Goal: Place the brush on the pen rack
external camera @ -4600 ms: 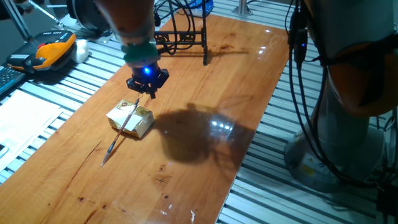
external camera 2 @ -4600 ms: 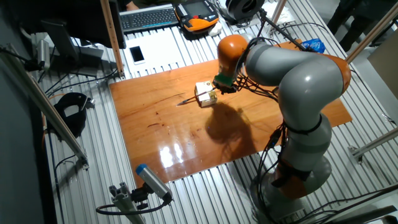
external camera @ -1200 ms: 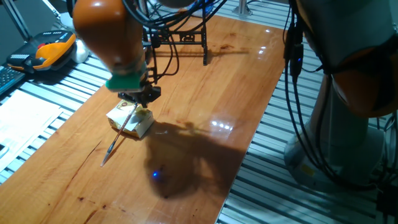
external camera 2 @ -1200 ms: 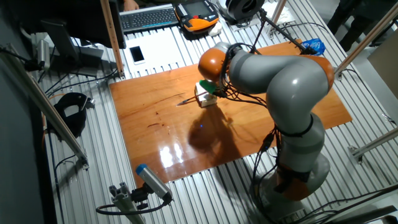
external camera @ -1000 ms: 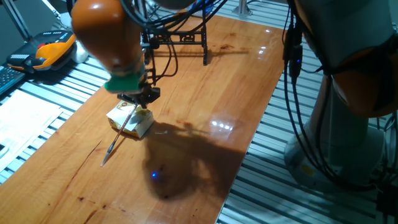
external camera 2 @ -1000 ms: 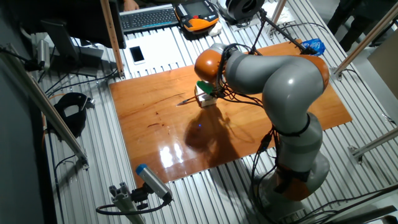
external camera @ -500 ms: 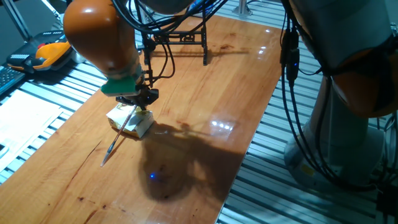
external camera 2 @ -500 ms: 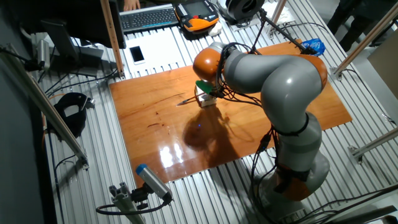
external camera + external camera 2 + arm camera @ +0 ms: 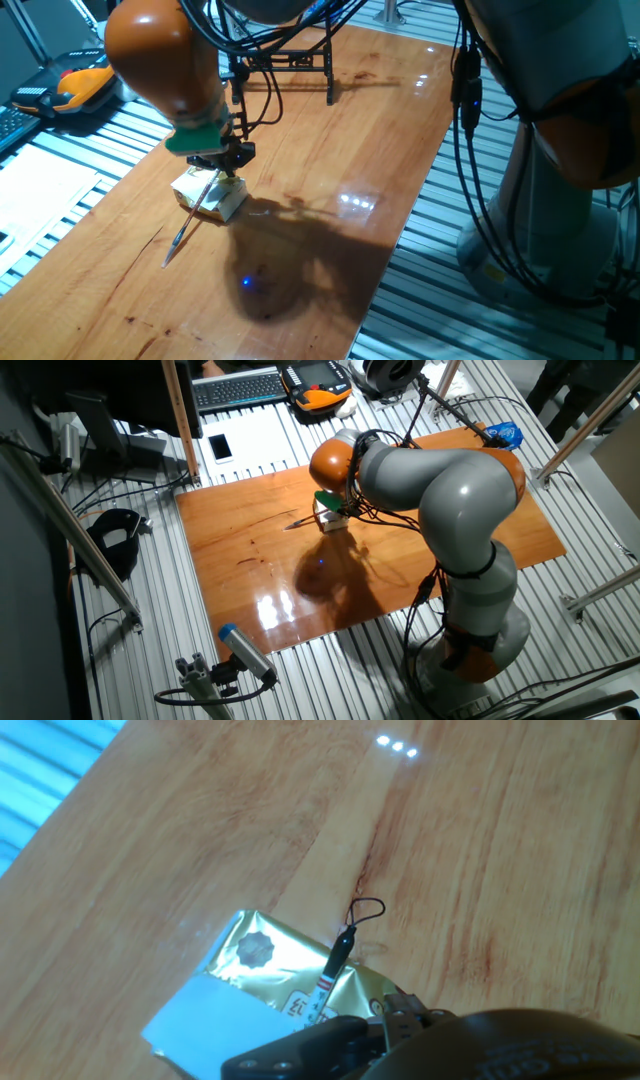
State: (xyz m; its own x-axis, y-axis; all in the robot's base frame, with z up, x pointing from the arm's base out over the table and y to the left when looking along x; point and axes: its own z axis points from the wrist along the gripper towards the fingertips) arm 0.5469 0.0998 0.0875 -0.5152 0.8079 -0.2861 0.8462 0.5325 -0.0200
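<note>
Item: thin reddish-brown calligraphy brush [image 9: 196, 208] with dark pointed tip and small cord loop [image 9: 366, 909], lying slantwise across a yellowish foil-wrapped box [image 9: 209, 193] on the varnished wooden desk [image 9: 330, 180]; tip end overhangs toward the near desk edge, loop end projects past the box's far side. Black two-finger pincer [image 9: 222, 159] poised directly over the loop-end part of the shaft, at the box; its fingers are shut, but whether they hold the shaft cannot be told, the tips being masked by the hand in every view. Handling, as judged: very light, stiff, slender, apt to roll or pivot; best taken on the bare shaft above the box, away from bristles. Black ornamental pen rack [image 9: 288, 62] at the far end of the desk, well apart, partly screened by arm and cables. In the hand view the brush's lower shaft is cut off by the pincer body
</note>
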